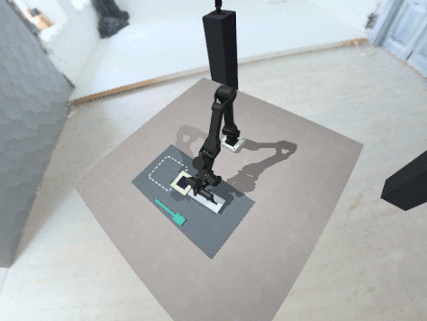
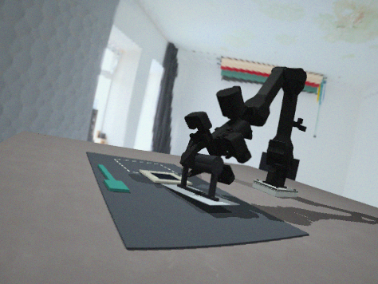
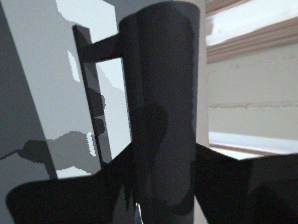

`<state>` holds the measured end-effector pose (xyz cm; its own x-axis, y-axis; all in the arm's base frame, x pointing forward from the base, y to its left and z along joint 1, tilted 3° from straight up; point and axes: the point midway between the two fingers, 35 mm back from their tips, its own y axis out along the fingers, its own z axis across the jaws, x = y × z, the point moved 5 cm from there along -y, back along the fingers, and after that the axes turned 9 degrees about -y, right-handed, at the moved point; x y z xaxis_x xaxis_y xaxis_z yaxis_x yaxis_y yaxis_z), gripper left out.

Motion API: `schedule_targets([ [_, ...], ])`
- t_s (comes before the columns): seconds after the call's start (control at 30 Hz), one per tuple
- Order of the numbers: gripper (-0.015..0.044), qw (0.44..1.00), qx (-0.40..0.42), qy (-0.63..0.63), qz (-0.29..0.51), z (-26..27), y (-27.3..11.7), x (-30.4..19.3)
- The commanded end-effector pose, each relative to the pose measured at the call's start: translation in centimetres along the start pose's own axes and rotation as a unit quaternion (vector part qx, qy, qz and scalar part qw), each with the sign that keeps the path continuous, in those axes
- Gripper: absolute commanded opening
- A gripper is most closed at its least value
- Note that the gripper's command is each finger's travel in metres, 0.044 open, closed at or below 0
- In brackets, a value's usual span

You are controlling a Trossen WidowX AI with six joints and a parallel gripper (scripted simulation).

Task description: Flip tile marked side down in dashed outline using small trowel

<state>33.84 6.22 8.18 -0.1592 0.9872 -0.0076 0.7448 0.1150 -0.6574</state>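
My gripper (image 1: pixel 204 191) (image 2: pixel 203 163) (image 3: pixel 156 142) is shut on the trowel's black handle. The trowel's pale flat blade (image 1: pixel 217 207) (image 2: pixel 228 203) (image 3: pixel 37 60) hangs just above the mat, its end away from the tile raised over a shadow. The cream tile (image 1: pixel 175 185) (image 2: pixel 148 175) is at the blade's other end, with its dark square mark facing up. A shadow beside the tile suggests that it is slightly raised; the contact with the blade is hard to see. The dashed outline (image 1: pixel 168 156) (image 2: pixel 116 159) is beside it; the tile lies mostly outside, at one edge.
The grey mat (image 1: pixel 212 239) (image 2: pixel 159 231) lies on the brownish table (image 1: pixel 261 270) (image 2: pixel 52 223). A teal paddle-shaped tool (image 1: pixel 179 219) (image 2: pixel 116 185) lies near the mat's edge, on the side away from the arm's base (image 1: pixel 232 144) (image 2: pixel 275 189).
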Motion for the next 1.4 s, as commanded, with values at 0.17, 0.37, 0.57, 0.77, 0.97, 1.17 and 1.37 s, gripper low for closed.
schedule_targets([
  [0.17,0.0,1.0,-0.001,0.003,0.005,0.1,-0.1,-1.9],
  [0.37,0.0,1.0,-0.002,0.002,0.005,0.2,-0.2,-2.8],
  [0.57,0.0,1.0,-0.002,0.001,0.005,0.3,-0.3,-3.6],
  [0.77,0.0,1.0,-0.001,-0.006,0.011,0.1,-0.5,-3.4],
  [0.97,0.0,0.999,0.003,-0.036,0.036,-0.9,-1.2,-2.9],
  [1.17,0.0,0.999,0.003,-0.038,0.038,-1.9,-2.1,-3.4],
  [1.37,0.0,0.999,0.003,-0.039,0.038,-2.6,-2.8,-4.1],
])
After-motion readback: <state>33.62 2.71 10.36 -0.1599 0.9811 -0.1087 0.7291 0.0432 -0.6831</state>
